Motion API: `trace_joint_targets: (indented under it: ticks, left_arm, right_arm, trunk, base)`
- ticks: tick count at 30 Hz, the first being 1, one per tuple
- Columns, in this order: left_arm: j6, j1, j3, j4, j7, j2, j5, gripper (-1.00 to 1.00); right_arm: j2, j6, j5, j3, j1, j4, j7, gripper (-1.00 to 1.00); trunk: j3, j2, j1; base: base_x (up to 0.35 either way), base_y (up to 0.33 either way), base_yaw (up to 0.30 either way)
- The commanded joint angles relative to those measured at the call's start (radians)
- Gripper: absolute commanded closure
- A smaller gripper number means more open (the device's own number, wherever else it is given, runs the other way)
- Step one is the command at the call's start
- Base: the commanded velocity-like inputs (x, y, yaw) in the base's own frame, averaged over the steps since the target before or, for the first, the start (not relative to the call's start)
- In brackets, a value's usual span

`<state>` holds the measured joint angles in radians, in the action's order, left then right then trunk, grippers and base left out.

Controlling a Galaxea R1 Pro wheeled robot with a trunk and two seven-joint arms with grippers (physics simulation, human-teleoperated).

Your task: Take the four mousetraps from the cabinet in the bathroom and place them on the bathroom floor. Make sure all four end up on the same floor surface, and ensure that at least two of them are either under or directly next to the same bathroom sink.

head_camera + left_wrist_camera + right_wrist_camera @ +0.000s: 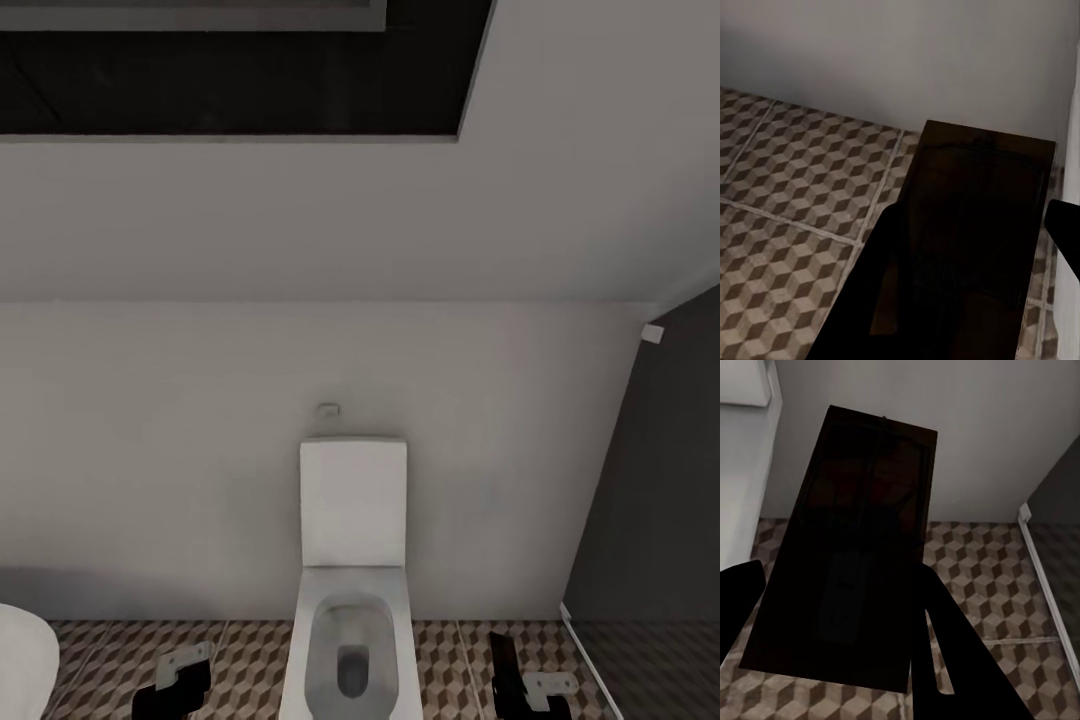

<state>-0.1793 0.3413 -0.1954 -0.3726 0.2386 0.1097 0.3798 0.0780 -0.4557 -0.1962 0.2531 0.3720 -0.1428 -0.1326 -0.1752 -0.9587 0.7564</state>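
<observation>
Head view: white toilet (352, 580) against grey wall, cube-pattern bathroom floor (250, 660) below. Left gripper (172, 690) and right gripper (525, 690) low at frame edge. Each is clamped on a dark mousetrap: left mousetrap (975, 225), right mousetrap (855, 547), both held above the tiles.

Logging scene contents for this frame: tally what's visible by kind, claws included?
Mousetraps: 2, one in the left claw, one in the right claw
Claws: 2
Toilets: 1
Total: 5
</observation>
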Motion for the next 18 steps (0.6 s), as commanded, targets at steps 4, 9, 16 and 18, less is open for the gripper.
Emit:
trace_joint_targets:
  ticks: [4, 9, 16, 18]
  left_arm:
    - [-0.003, 0.001, -0.009, 0.000, 0.045, 0.001, 0.008, 1.00]
    - [-0.003, 0.001, -0.009, 0.000, 0.063, 0.000, 0.011, 1.00]
    - [-0.003, 0.001, -0.009, 0.000, 0.067, -0.011, 0.008, 1.00]
    - [-0.003, 0.001, -0.009, 0.000, 0.068, -0.013, 0.007, 1.00]
  right_arm:
    - [0.000, -0.002, -0.008, 0.009, 0.001, 0.000, -0.004, 1.00]
    - [0.000, -0.002, -0.008, 0.009, 0.001, 0.000, -0.004, 1.00]
    - [0.000, -0.002, -0.008, 0.009, 0.001, 0.000, -0.004, 1.00]
    - [0.000, -0.002, -0.008, 0.009, 0.001, 0.000, -0.004, 1.00]
  trunk:
    - [-0.014, -0.029, 0.016]
    - [-0.030, -0.064, 0.035]
    - [-0.052, -0.113, 0.062]
    - [-0.058, -0.127, 0.069]
  base:
    - [0.000, 0.000, 0.000]
    - [0.000, 0.000, 0.000]
    - [0.000, 0.000, 0.000]
    - [0.000, 0.000, 0.000]
